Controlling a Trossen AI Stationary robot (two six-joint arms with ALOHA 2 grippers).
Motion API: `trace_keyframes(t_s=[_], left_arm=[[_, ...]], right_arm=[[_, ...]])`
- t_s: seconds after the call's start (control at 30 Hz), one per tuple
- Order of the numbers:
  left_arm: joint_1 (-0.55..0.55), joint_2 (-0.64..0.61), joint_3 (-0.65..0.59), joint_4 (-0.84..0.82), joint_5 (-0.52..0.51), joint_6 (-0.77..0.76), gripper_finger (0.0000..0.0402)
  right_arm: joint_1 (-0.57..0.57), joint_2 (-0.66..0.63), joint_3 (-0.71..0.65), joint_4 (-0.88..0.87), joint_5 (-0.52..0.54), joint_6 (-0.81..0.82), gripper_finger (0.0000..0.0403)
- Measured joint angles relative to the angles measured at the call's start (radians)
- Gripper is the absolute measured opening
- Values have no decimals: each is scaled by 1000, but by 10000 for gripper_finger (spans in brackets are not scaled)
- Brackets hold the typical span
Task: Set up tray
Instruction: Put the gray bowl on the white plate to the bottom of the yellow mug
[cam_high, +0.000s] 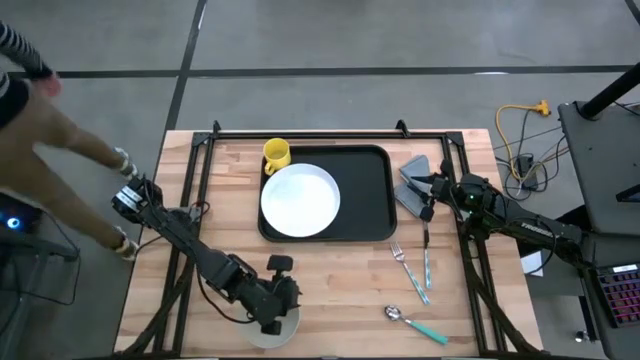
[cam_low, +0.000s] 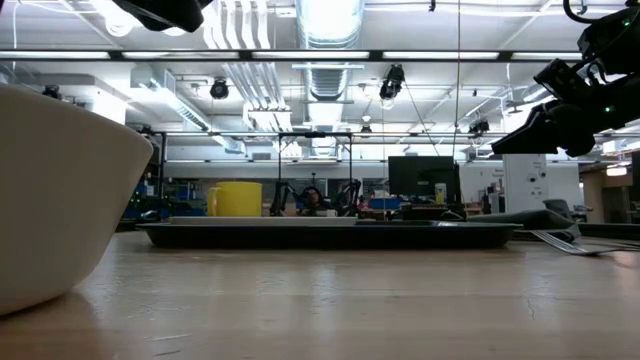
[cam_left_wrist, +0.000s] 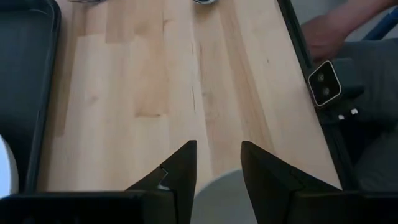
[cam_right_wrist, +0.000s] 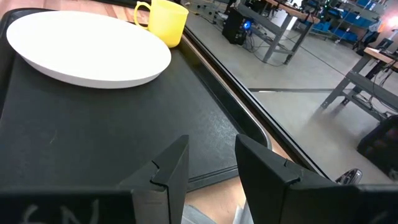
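Note:
The black tray (cam_high: 372, 205) lies in the table's middle with the white plate (cam_high: 300, 200) on its left half. The yellow mug (cam_high: 277, 153) stands at its far left corner. My left gripper (cam_high: 278, 300) is open and hovers above a pale bowl (cam_high: 270, 328) at the near edge; in the left wrist view the bowl's rim (cam_left_wrist: 217, 193) shows below the fingers. My right gripper (cam_high: 428, 196) is open and hangs above the tray's right rim (cam_right_wrist: 249, 127), over a folded grey napkin (cam_high: 412, 185).
A fork (cam_high: 400, 255) and a teal-handled knife (cam_high: 427, 265) lie right of the tray, and a teal-handled spoon (cam_high: 415, 322) lies nearer the near edge. A person's legs show at the table's left side. Bare wood lies between bowl and tray.

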Motion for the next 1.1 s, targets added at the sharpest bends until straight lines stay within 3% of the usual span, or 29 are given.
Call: trace_keyframes(t_s=[0.2, 0.43, 1.1], left_arm=[[-20, 0, -29, -6, 0, -24, 111], [-18, 0, -74, -155, -3, -154, 111], [-17, 1, -179, -150, 11, -258, 111]], right_arm=[[0, 0, 0, 0, 0, 0, 123], [0, 0, 0, 0, 0, 0, 123], [0, 0, 0, 0, 0, 0, 123]])
